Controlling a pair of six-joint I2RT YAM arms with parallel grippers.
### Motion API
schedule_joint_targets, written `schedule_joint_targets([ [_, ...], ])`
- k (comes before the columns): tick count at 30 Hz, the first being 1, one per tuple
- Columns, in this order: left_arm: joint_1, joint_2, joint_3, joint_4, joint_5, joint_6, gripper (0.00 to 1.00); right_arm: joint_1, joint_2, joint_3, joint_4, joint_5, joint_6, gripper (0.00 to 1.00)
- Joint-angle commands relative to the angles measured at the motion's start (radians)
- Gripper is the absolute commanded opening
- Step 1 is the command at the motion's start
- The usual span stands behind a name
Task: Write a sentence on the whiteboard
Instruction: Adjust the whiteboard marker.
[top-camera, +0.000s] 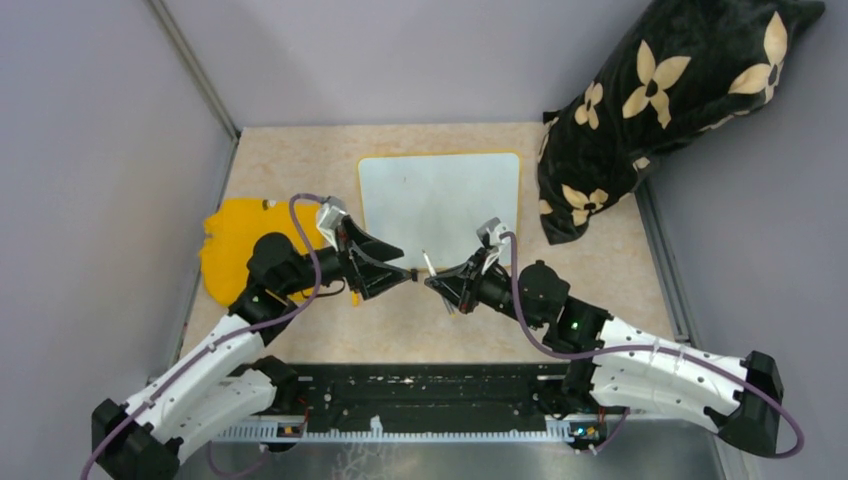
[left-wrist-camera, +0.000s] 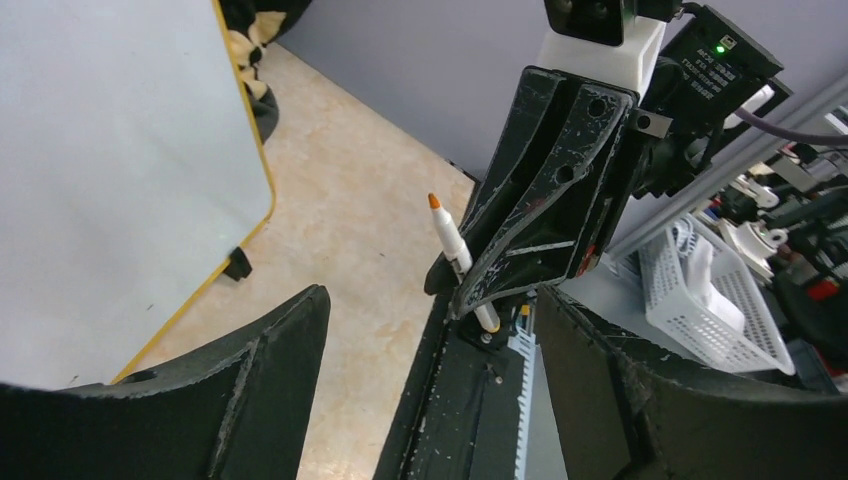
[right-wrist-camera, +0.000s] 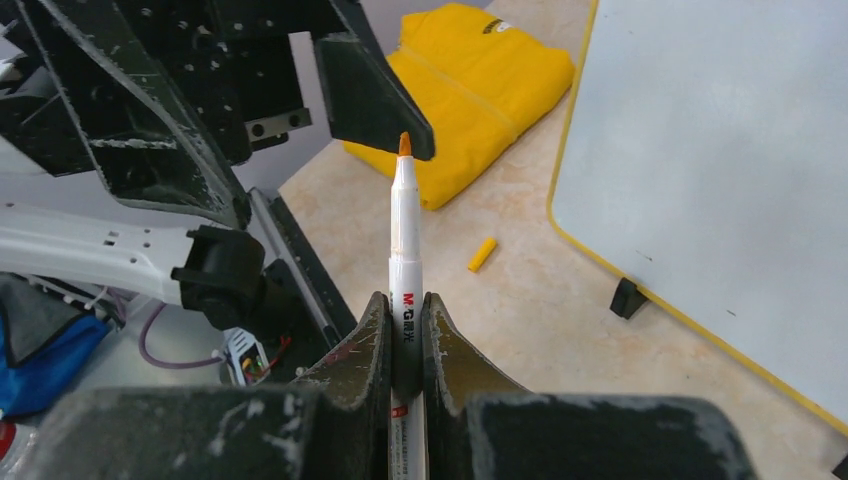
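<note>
Where we find the whiteboard (top-camera: 440, 200): flat on the bench (top-camera: 300, 160), mid-bench, beyond both claws and apart from them; we see a yellow rim and a black foot on its near edge.
Left claw (top-camera: 402, 272): spread wide, holding nothing, facing the right claw just in front of the board.
Right claw (right-wrist-camera: 405, 312): pinching the barrel of a white marker (right-wrist-camera: 404, 220).
Marker: uncapped, its orange tip points at the left claw, close to one finger; we cannot tell whether they touch.
Yellow cloth (top-camera: 235, 245): folded on the bench, left of the board.
Small orange piece (right-wrist-camera: 482, 254): lying on the bench between cloth and board.
Black flowered pillow (top-camera: 660, 100): just beside the board's right edge.
</note>
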Motion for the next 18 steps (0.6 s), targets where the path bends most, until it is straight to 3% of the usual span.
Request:
schedule_joint_targets([
  [1,0.001,0.076,0.045,0.170,0.156,-0.037,0.81,-0.004,0.028,0.056,0.123,-0.063,-0.005,0.00],
  [8,0.000,0.175,0.063,0.258,0.276,-0.086,0.79,-0.003,0.070,0.054,0.203,-0.120,0.012,0.00],
  [18,0.001,0.210,0.039,0.430,0.278,-0.227,0.67,-0.003,0.059,0.056,0.213,-0.184,0.021,0.00],
])
